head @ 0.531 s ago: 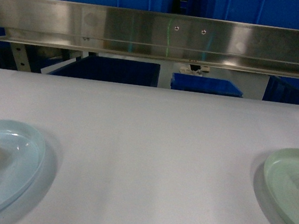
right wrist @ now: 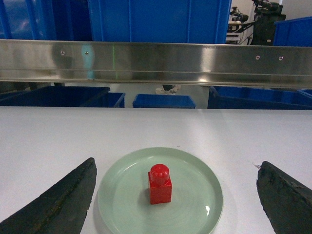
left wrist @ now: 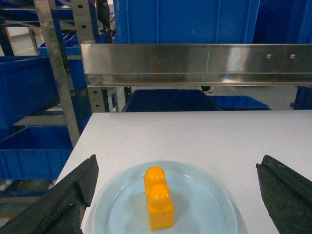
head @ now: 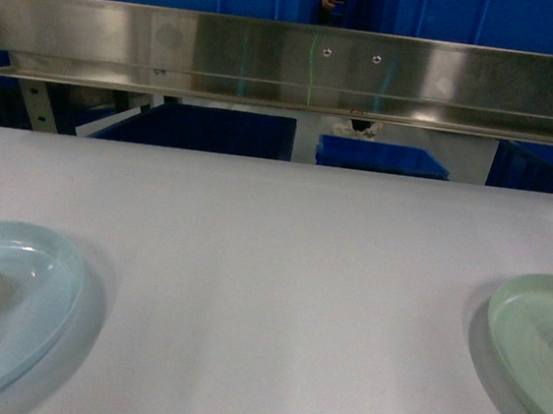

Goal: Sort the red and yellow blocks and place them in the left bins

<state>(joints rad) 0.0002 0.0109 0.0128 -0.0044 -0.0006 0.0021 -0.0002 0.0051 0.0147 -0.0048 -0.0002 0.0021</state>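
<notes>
Yellow block (left wrist: 159, 199): upright on pale plate (left wrist: 214, 214), counter (head: 280, 267), centred between spread fingers of open left hand (left wrist: 178, 195). Red block (right wrist: 160, 184): on green plate (right wrist: 195, 170), likewise centred before open right hand (right wrist: 175, 195).

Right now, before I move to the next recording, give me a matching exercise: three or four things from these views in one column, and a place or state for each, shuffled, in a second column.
Things:
1. orange-yellow block
2. red block
3. left gripper
4. steel rail

Places or states:
A. spans the far edge of the table, above the blue bins
B. stands on the pale green plate
C. open, fingers wide to either side of a plate
D. lies on the pale blue plate, two studs up

Pairs: 1-D, 2-B, 3-C, 4-A
</notes>
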